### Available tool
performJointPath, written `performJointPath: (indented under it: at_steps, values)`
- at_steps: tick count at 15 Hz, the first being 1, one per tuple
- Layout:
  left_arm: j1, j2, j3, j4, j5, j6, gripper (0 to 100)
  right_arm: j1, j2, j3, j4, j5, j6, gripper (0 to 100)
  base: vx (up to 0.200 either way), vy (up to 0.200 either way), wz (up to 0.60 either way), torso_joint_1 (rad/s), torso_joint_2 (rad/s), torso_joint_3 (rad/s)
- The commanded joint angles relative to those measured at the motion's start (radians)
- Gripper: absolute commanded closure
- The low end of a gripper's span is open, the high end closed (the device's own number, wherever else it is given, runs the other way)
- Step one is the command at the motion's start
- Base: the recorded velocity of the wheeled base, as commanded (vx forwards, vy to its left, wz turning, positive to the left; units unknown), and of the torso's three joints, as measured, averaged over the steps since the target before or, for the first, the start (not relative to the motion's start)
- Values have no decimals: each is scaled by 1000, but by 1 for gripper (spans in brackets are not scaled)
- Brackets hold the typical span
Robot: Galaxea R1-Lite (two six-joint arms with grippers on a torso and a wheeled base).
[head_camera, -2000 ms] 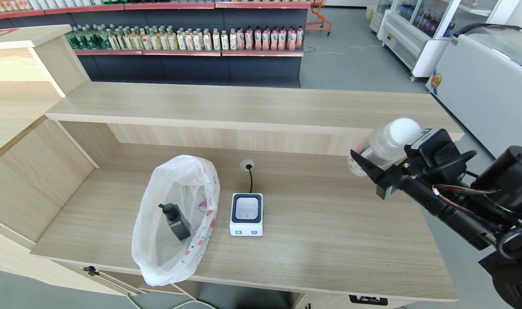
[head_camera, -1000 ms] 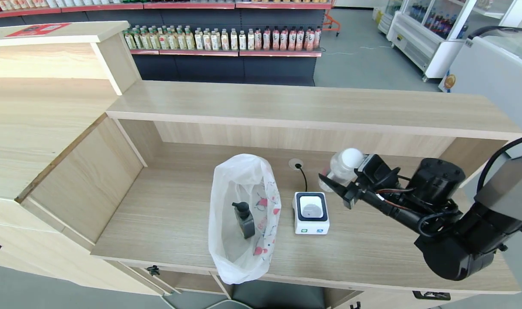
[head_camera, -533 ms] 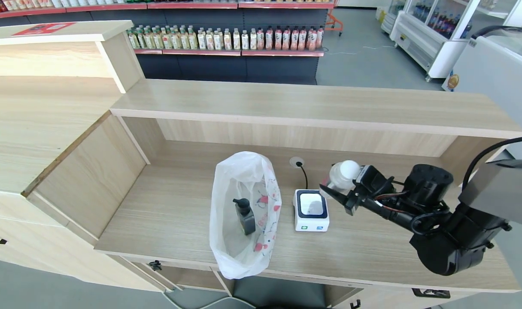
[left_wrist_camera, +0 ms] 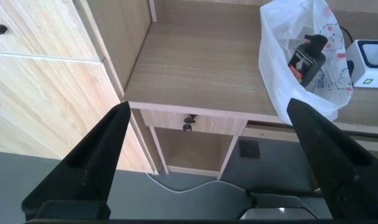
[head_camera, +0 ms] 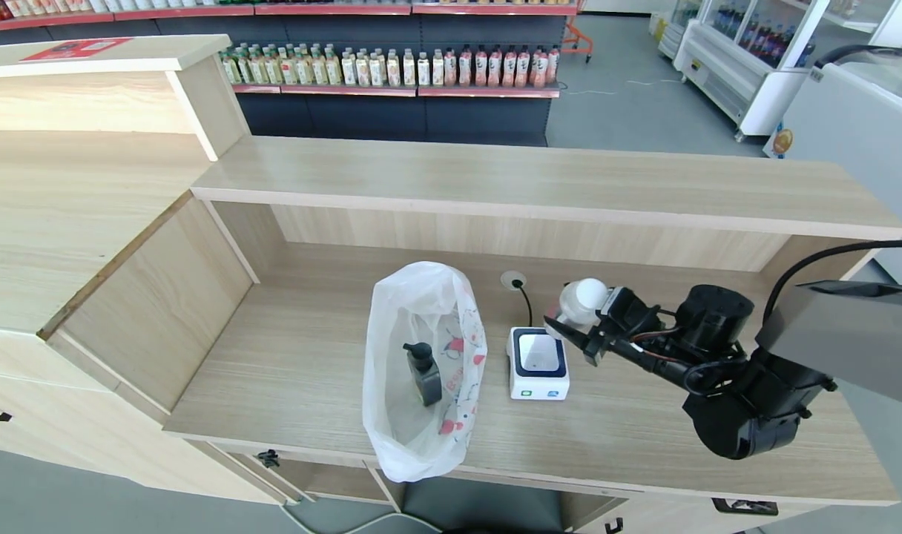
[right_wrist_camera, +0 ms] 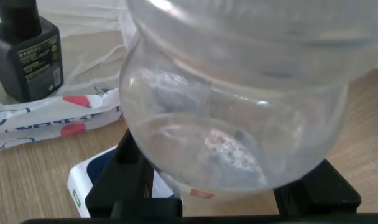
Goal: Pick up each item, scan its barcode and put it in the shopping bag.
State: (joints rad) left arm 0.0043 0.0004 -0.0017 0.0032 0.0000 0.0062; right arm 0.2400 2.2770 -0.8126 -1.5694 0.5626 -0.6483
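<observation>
Clear plastic bottle (head_camera: pixel 581 300), white-capped, clamped in right gripper (head_camera: pixel 570 320) just above and beside the scanner (head_camera: pixel 538 363) | left gripper (left_wrist_camera: pixel 209 109) spread wide, empty, off the counter | advice: turn barcode squarely to the scanner glass, hold steady, then cross to shopping bag (head_camera: pixel 403 297)

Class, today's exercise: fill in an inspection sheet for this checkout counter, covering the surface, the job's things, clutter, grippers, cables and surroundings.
Surface: pale wooden counter with a raised ledge behind it.
Job's things: white shopping bag standing open with a dark pump bottle inside; scanner beside the bag; clear bottle with a white cap held close to the scanner.
Clutter: nothing seen.
Grippers: right gripper shut on the clear bottle; left gripper with fingers open and empty, off the counter's front edge.
Cables: black cable from the scanner to a hole in the counter.
Surroundings: shelves of drinks and freezers beyond.
</observation>
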Motion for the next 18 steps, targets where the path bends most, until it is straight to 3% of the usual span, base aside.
performJointPath:
  at_steps: [1,7,12,18]
  values:
    - [0,0,0,0,0,0,0,-1,38,-30,-1,0,-1,100,0,0,0,0,0,0]
    - [0,0,0,0,0,-2,0,1,81,-59,-1,56,1,100,0,0,0,0,0,0]
    - [0,0,0,0,0,-2,0,-2,154,-185,-1,109,1,100,0,0,0,0,0,0]
    - [0,0,0,0,0,-2,0,1,179,-192,-1,112,-1,100,0,0,0,0,0,0]
